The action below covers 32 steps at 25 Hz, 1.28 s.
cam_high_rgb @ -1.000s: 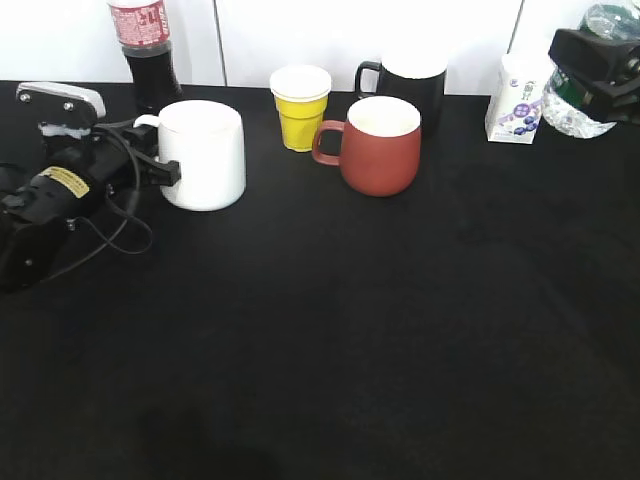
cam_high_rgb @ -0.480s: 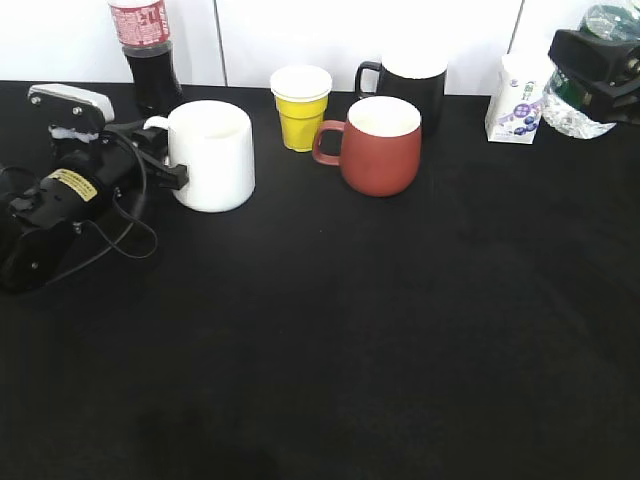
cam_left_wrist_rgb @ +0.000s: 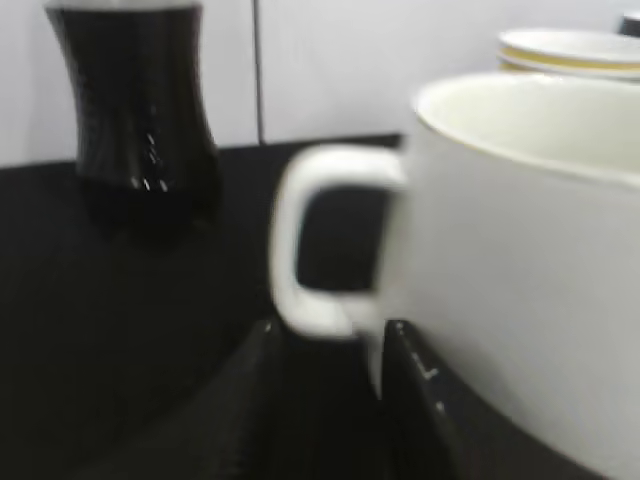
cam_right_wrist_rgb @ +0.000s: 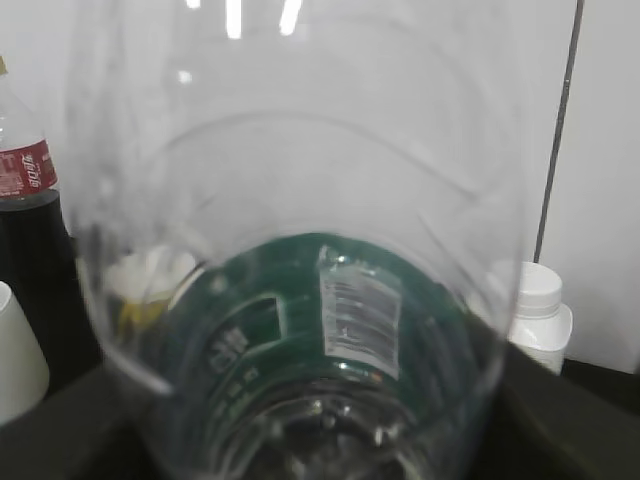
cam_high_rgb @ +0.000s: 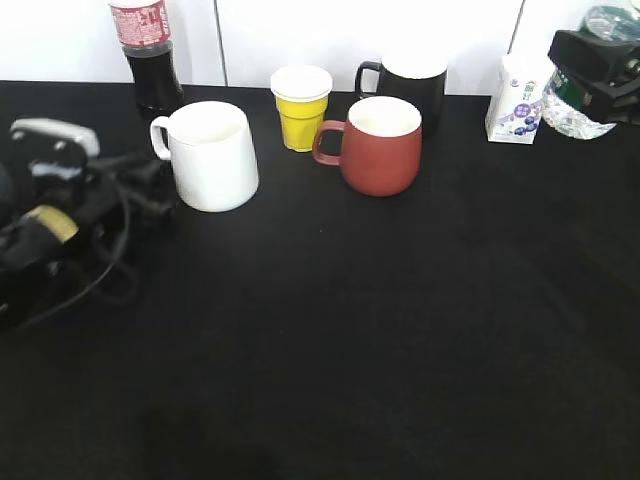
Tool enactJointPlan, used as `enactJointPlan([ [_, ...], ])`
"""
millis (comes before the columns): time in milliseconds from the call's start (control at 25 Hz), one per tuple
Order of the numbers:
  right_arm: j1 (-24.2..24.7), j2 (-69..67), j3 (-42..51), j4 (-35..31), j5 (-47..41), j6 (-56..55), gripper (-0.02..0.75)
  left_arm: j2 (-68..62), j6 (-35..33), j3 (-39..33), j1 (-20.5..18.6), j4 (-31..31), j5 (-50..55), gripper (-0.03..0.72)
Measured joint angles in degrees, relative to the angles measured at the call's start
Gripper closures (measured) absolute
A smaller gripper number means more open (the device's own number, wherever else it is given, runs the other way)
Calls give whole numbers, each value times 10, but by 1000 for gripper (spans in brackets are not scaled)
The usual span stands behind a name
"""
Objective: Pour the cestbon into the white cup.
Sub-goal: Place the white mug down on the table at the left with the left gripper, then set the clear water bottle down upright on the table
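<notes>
The white cup [cam_high_rgb: 212,157] stands upright at the back left of the black table, its handle pointing left; it fills the right of the left wrist view [cam_left_wrist_rgb: 520,250]. My left gripper [cam_high_rgb: 158,192] is open just left of the handle, and its two fingertips [cam_left_wrist_rgb: 332,345] sit right below and before the handle loop, holding nothing. My right gripper [cam_high_rgb: 592,62] at the far right is shut on the cestbon [cam_high_rgb: 572,115], held raised and tilted. The clear bottle with its green label [cam_right_wrist_rgb: 330,300] fills the right wrist view and hides the jaws.
A cola bottle [cam_high_rgb: 148,55] stands behind the white cup. A yellow cup [cam_high_rgb: 301,108], a red-brown mug [cam_high_rgb: 380,145] and a black mug [cam_high_rgb: 412,85] stand at the back centre. A small milk carton [cam_high_rgb: 517,98] stands at the back right.
My left gripper let go of the white cup's handle and drew back toward the near side. The cup ended slightly further right. The right arm has not moved.
</notes>
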State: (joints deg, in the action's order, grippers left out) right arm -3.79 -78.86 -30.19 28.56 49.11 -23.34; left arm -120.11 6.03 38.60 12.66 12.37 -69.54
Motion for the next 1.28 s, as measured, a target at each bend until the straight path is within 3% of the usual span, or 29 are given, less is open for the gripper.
enactJointPlan([
  [160, 0, -22, 0, -16, 0, 0, 262, 88, 0, -83, 0, 3, 4, 417],
  [440, 0, -73, 0, -52, 0, 27, 262, 265, 0, -90, 0, 5, 1, 417],
  [600, 0, -126, 0, -84, 16, 83, 262, 293, 0, -90, 0, 10, 0, 417],
  [880, 0, -283, -6, -160, 179, 206, 262, 335, 0, -91, 0, 57, 5, 417],
  [1000, 0, -356, -36, -177, 192, 212, 262, 349, 0, -91, 0, 62, 18, 417],
  [1280, 0, -390, -55, -182, 229, 213, 244, 349, 0, -91, 0, 68, 25, 417],
])
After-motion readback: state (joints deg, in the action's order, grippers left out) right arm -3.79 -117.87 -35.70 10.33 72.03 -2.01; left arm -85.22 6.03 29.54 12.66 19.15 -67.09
